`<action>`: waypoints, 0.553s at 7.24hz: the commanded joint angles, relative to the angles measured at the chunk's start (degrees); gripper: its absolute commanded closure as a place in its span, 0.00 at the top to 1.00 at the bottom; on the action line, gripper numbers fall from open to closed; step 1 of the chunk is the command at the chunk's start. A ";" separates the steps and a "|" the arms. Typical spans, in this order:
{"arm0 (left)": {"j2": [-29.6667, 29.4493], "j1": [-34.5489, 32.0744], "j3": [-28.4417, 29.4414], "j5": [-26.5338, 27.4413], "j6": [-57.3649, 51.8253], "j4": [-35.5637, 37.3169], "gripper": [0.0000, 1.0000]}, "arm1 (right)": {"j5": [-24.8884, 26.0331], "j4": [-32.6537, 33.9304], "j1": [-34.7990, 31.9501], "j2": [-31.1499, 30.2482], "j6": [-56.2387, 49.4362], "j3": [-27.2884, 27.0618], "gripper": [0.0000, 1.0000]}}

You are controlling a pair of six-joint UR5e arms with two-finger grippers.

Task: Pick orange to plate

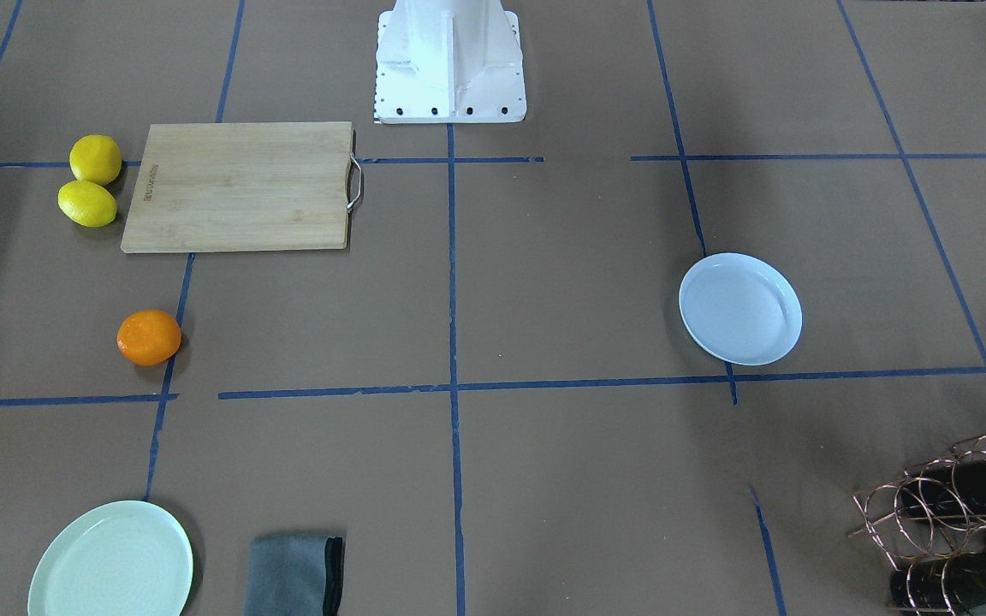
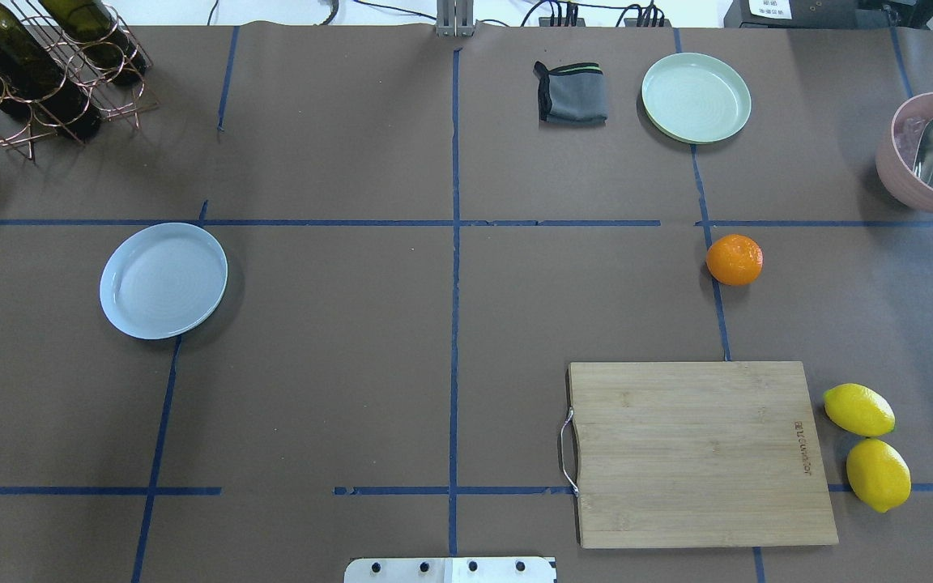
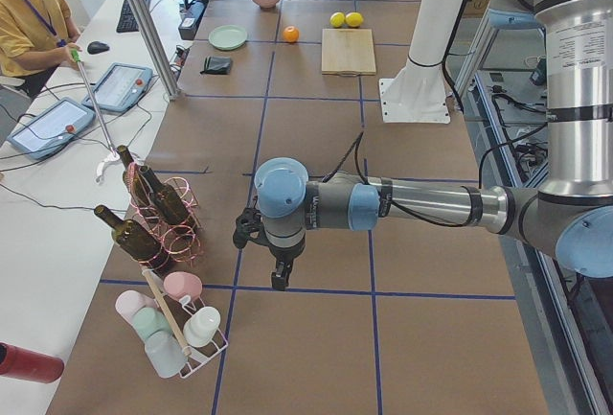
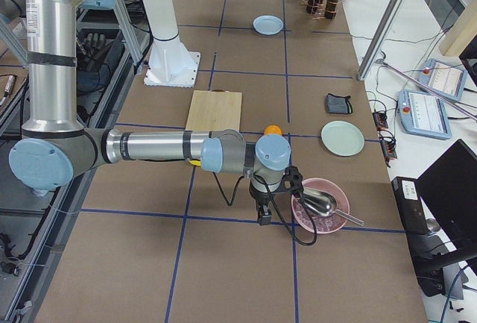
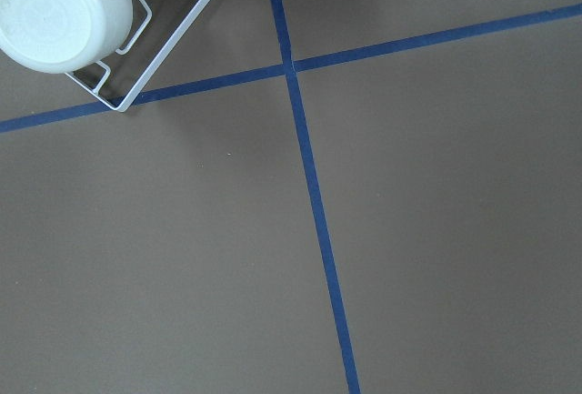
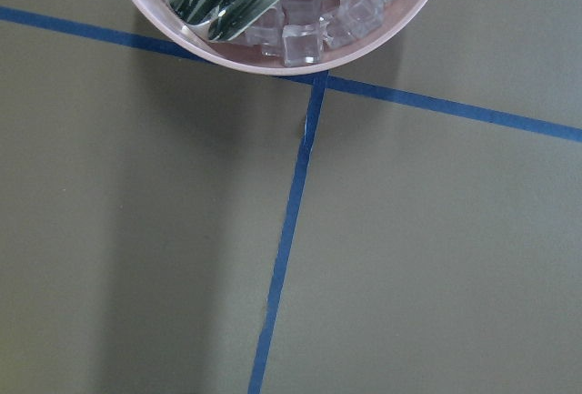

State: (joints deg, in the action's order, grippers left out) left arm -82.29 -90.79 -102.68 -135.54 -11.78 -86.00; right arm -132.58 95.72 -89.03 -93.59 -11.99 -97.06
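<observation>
The orange (image 2: 734, 259) rests on the brown table on the right half of the overhead view, between the mint plate and the cutting board; it also shows in the front view (image 1: 149, 337). The white, bluish plate (image 2: 164, 280) lies bare on the left half, far from the fruit. My left gripper (image 3: 278, 276) hangs high near the bottle rack, seen only in the exterior left view. My right gripper (image 4: 262, 215) hangs beside the pink bowl, seen only in the exterior right view. Whether either is open or shut I cannot tell.
A bamboo cutting board (image 2: 701, 453) with two lemons (image 2: 867, 445) beside it lies near the robot base. Further off are a mint-green plate (image 2: 696, 97), a grey cloth (image 2: 572, 93), a pink bowl (image 2: 912, 182) with ice and scoop, and a bottle rack (image 2: 37, 65).
</observation>
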 commanded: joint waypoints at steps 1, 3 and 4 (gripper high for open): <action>0.37 -0.17 -0.76 -0.07 -0.09 -0.22 1.00 | -0.04 -0.01 0.00 0.08 -0.05 -0.23 1.00; 0.03 0.00 -1.12 -0.25 0.43 -0.49 1.00 | -0.04 -0.01 0.00 -0.01 -0.13 -0.06 1.00; -0.32 0.00 -0.86 -0.08 0.70 -0.49 1.00 | 0.04 -0.01 0.00 0.08 -0.05 -0.14 1.00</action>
State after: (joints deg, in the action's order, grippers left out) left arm -82.28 -90.85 -103.59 -135.67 -11.45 -86.40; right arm -132.61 95.71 -89.03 -93.55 -12.08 -97.21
